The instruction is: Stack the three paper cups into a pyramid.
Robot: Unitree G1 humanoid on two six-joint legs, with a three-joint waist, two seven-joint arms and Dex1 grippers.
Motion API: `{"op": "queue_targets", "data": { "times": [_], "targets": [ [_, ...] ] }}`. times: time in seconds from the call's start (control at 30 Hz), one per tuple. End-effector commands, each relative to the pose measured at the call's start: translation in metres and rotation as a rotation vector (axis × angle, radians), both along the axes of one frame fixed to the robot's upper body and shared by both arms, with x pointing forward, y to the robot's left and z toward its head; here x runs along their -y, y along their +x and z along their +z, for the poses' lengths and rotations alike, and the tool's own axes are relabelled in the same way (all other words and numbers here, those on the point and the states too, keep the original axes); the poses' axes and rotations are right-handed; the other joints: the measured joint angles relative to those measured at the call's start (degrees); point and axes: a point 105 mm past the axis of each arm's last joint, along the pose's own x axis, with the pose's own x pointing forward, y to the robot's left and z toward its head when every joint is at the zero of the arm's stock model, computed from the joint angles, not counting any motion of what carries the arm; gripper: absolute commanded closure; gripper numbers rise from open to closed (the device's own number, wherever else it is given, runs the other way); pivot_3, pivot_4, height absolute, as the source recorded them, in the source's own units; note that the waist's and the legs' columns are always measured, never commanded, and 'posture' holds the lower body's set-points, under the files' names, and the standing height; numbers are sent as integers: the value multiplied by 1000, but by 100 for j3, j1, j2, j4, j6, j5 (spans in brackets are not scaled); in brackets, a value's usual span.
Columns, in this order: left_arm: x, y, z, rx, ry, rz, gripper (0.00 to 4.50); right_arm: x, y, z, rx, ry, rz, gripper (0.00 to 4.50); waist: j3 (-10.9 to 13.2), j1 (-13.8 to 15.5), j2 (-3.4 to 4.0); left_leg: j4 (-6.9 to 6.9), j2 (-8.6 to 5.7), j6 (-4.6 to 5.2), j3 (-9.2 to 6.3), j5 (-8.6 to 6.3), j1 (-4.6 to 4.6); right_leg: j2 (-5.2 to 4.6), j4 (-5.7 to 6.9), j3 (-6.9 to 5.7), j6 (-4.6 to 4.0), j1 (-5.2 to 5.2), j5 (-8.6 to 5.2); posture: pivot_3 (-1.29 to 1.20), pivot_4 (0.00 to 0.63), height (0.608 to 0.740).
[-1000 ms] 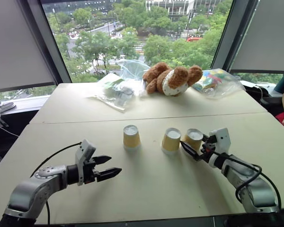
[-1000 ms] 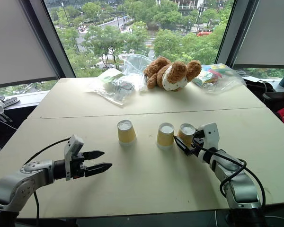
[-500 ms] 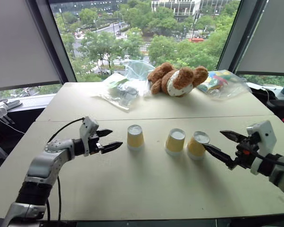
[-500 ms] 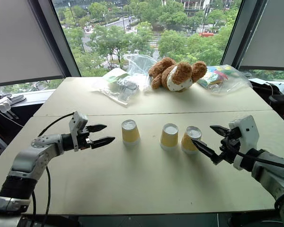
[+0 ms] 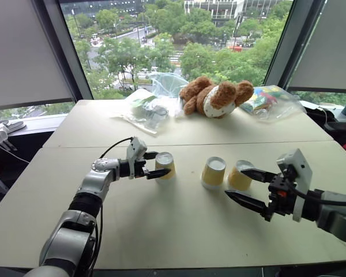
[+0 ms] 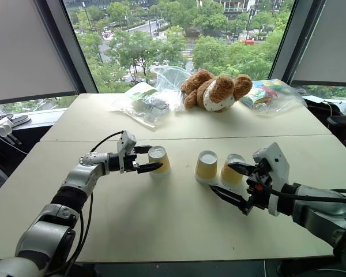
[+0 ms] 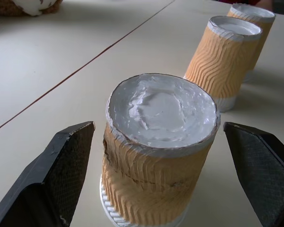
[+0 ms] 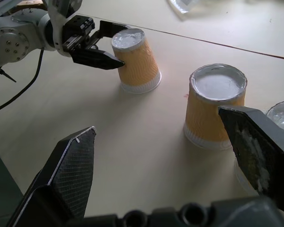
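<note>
Silver-grey arms (image 5: 89, 193), black cables, white wrist housings — black gripper fingers (image 7: 52, 184)

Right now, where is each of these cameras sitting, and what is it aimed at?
Left eye and right eye views: on the head, looking forward and down over the table, three cups and teddy bear; both arms show.
Left wrist view: on the left arm, looking along the open left gripper, which straddles the left cup.
Right wrist view: on the right arm, looking over the open right gripper at the middle cup.
Shared: the right wrist view also shows the left gripper at the left cup.
</note>
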Motion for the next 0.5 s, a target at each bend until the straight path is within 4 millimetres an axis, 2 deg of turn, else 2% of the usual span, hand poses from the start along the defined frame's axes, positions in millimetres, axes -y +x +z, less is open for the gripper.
{"op": "queue_targets", "data": {
  "times": [0.03,0.1,0.13,0.2,0.3,0.43,0.5],
  "targets": [
    [2,7,18,61,-48,7,0,-7,-3,5,40,9,22,29,0,-11,-3,0,0,0,0,0,0,0,0,0,0,0,0,0,150,740],
    [4,9,20,64,-61,6,0,-8,-3,4,39,8,19,29,1,-14,-4,-1,1,0,0,0,0,0,1,0,0,-2,0,0,150,740],
    [4,10,21,66,-67,10,255,-8,-3,3,39,8,17,8,1,-14,-4,-1,1,0,1,0,1,0,1,0,0,-2,0,0,150,740],
    [5,11,22,68,-74,10,913,-8,-2,3,38,8,13,0,1,-15,-4,-1,1,0,0,0,1,0,1,0,0,-1,0,0,150,740],
    [6,9,20,65,-70,-6,2328,-7,-3,1,32,7,10,0,1,-17,-4,-1,1,0,0,0,1,0,2,0,0,-2,0,0,150,740],
    [5,8,19,60,-64,-7,2382,-5,-2,-1,27,4,2,0,0,-15,-4,-1,1,0,0,0,1,1,2,0,0,-1,0,0,150,740],
    [-1,9,29,69,-70,-6,2382,-1,-2,-1,23,4,-13,0,0,-15,-5,-1,1,0,0,0,1,1,2,0,1,-2,0,0,150,740]
  ]
}}
